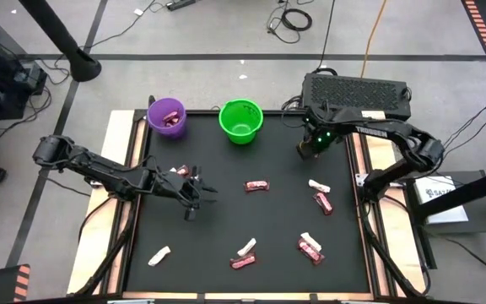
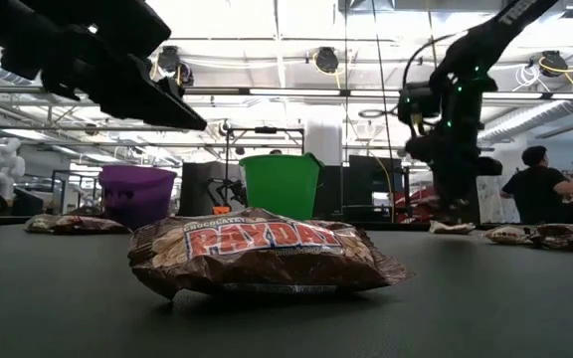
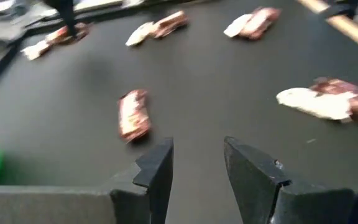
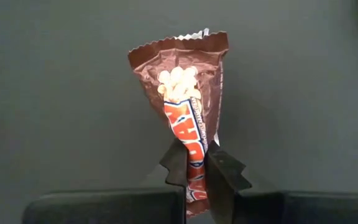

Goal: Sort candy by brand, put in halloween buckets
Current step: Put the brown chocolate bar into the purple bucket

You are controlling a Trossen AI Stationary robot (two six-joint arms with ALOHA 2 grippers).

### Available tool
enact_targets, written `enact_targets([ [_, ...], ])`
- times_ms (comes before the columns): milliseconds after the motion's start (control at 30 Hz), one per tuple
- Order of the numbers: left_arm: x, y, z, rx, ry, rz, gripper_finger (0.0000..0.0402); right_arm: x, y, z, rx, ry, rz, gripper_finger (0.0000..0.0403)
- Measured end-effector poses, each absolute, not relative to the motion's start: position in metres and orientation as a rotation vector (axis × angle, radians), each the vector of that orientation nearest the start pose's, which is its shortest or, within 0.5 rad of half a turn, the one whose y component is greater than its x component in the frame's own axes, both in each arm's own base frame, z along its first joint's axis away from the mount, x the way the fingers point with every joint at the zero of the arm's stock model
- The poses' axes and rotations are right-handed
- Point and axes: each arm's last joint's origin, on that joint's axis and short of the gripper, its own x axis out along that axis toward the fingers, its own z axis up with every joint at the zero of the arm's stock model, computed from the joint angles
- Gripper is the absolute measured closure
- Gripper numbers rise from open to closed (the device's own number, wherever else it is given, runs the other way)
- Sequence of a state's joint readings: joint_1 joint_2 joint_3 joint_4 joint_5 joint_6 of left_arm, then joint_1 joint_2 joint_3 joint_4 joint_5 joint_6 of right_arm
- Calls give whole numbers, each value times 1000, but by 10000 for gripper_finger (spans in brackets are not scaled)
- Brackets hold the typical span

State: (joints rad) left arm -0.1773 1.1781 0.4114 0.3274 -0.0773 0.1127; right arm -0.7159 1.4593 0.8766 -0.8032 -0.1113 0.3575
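Observation:
The purple bucket point(image 1: 167, 116) and the green bucket point(image 1: 240, 121) stand side by side at the table's far edge; pink-red candy lies in the purple one. Several wrapped bars lie loose on the black mat, such as one at the centre point(image 1: 257, 185) and a white one near the left front point(image 1: 159, 255). My right gripper point(image 4: 194, 152) is right of the green bucket point(image 1: 310, 150), shut on a brown candy bar point(image 4: 182, 87). My left gripper point(image 3: 197, 168) hovers open left of centre point(image 1: 199, 190), with a pink-red bar point(image 3: 133, 114) on the mat ahead of it. My right gripper pinches the brown bar near one end point(image 4: 193, 163) between its two fingers, squeezing the wrapper narrow there. The fingers point steeply down. The bar lies about level between the fingertips, down at the mat.
Bars cluster at the right point(image 1: 321, 201) and the near right point(image 1: 310, 247); one lies close to the low camera point(image 2: 262, 254). A black box point(image 1: 357, 91) sits beyond the far right corner. Wooden strips point(image 1: 118, 160) edge the mat. A person point(image 2: 535, 184) is in the room behind.

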Motion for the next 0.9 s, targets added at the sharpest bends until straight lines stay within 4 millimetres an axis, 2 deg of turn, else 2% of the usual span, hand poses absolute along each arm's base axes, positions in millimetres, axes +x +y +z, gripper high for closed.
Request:
enact_targets([
  [200,234,-54,172,202,332,-329,252,216,-129,199,882,1090,-474,382],
  [400,246,-73,161,304,205,-472,252,263,-91,207,721,909,-238,382],
  [500,253,-75,157,274,142,-439,252,285,-69,210,627,798,-115,383],
  [633,261,-69,151,104,115,-240,252,308,-37,211,466,689,29,383],
  [733,265,-66,146,49,109,-167,252,319,-15,209,375,642,58,383],
  [900,268,-61,143,56,97,-143,252,323,7,205,322,638,76,383],
])
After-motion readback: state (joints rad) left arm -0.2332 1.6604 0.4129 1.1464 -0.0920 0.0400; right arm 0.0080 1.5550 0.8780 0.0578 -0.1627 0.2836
